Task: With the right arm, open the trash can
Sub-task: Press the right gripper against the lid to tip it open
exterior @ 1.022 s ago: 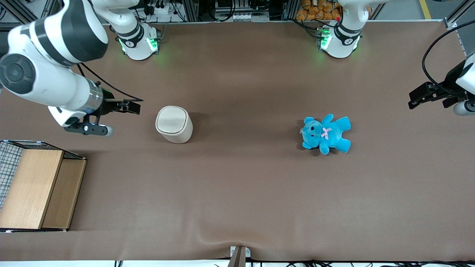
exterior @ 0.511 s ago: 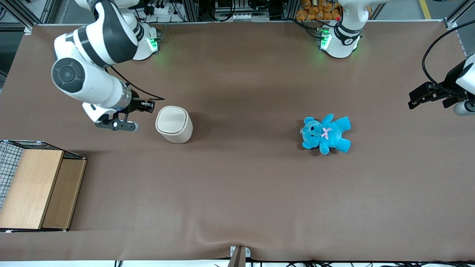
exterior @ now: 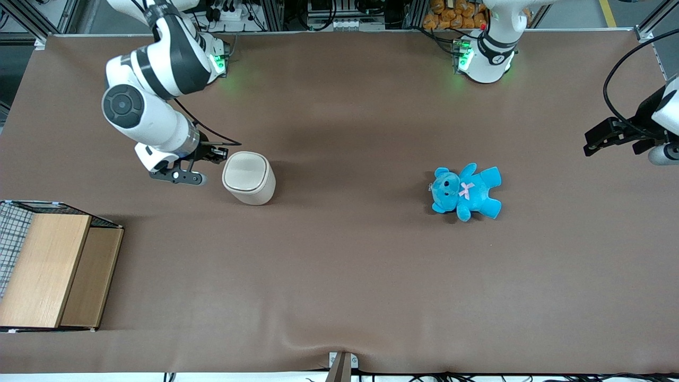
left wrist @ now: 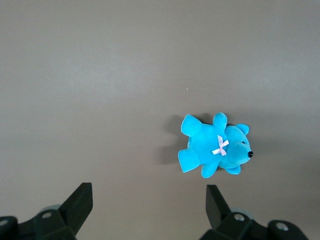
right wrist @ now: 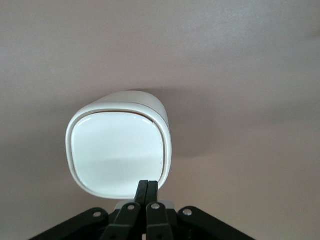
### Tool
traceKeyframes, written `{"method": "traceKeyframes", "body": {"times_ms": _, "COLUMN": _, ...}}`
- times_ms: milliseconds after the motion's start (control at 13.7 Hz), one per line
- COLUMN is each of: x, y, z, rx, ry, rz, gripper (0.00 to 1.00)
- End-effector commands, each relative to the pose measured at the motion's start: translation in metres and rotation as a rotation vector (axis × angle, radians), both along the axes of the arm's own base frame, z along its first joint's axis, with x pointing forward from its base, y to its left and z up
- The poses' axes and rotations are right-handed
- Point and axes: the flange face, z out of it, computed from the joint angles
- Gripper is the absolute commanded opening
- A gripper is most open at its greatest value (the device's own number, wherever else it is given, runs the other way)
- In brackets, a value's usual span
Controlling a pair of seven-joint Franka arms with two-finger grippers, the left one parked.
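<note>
Front view: trash can (exterior: 248, 178) upright on the table (exterior: 339, 276), lid shut. Right arm (exterior: 154, 85) reaches down; claw (exterior: 218, 156) sits just beside the lid's rim, can lying at about 4 o'clock from it. Teddy (exterior: 466, 191) well apart toward the parked arm's end.

Left wrist view: teddy (left wrist: 215, 148) only.

Right wrist view: claw (right wrist: 147, 190) clenched, fingertips pressed together at the lid edge; can (right wrist: 120, 145) at 12 o'clock. Contact with the rim hard to judge; hinge not visible.

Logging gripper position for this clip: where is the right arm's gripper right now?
The gripper, fingers shut, sits at the lid edge of the closed trash can, on the can's side toward the working arm's end of the table.
</note>
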Motion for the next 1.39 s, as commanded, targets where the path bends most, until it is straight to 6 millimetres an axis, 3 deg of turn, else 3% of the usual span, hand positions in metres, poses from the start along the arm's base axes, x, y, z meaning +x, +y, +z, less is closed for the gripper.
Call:
{"method": "traceKeyframes", "body": {"times_ms": 0, "x": -0.019, "y": 0.001, "z": -0.014, "rx": -0.003, "ry": -0.035, "rz": -0.022, "gripper": 0.0}}
{"method": "traceKeyframes", "body": {"times_ms": 1314, "x": -0.016, "y": 0.0, "z": -0.066, "rx": 0.011, "ry": -0.063, "rz": -0.045, "gripper": 0.0}}
